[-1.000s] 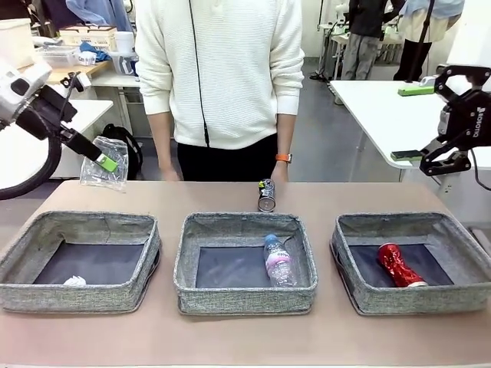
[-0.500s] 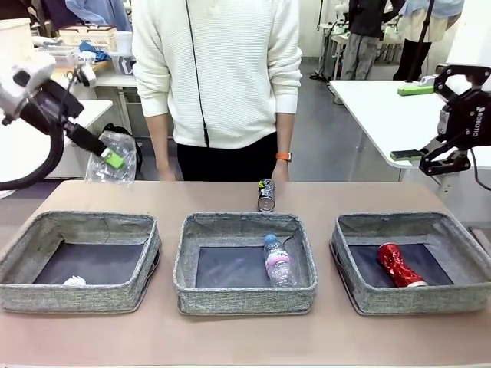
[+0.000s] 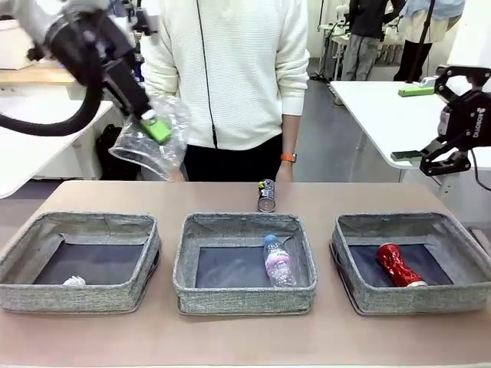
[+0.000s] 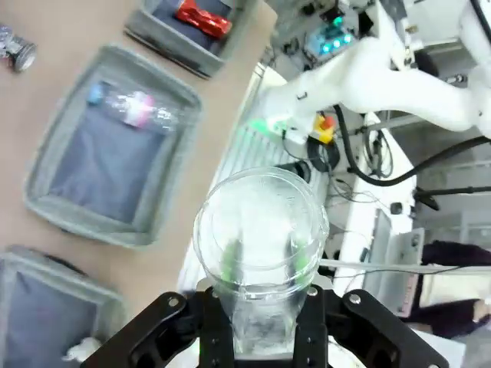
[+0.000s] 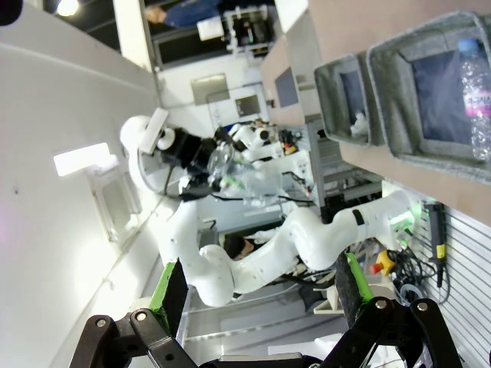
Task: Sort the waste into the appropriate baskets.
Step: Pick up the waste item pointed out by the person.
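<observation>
High above the table's back left, my left gripper [image 3: 156, 132] is shut on the clear plastic cup [image 3: 146, 146], which is tilted. The left wrist view looks down through the cup [image 4: 261, 245] held between the fingers. A white paper ball [image 3: 74, 281] lies in the left basket [image 3: 84, 295], the blue-capped bottle [image 3: 278, 261] in the middle basket [image 3: 245, 297] and the red crushed can [image 3: 399, 265] in the right basket [image 3: 414, 300]. The dark printed can [image 3: 266, 195] lies on the table behind the middle basket. My right gripper [image 3: 445, 162] hangs open at the far right, fingers [image 5: 173, 295] apart with nothing between them.
A person in a white sweater [image 3: 230, 69] stands at the far edge, one hand close to the dark can. A white side table [image 3: 383, 115] stands behind at the right. Bare tabletop [image 3: 245, 337] runs in front of the baskets.
My left arm has swung up and to the right, carrying the cup from beyond the table's left corner to above its back left. The right arm has not moved.
</observation>
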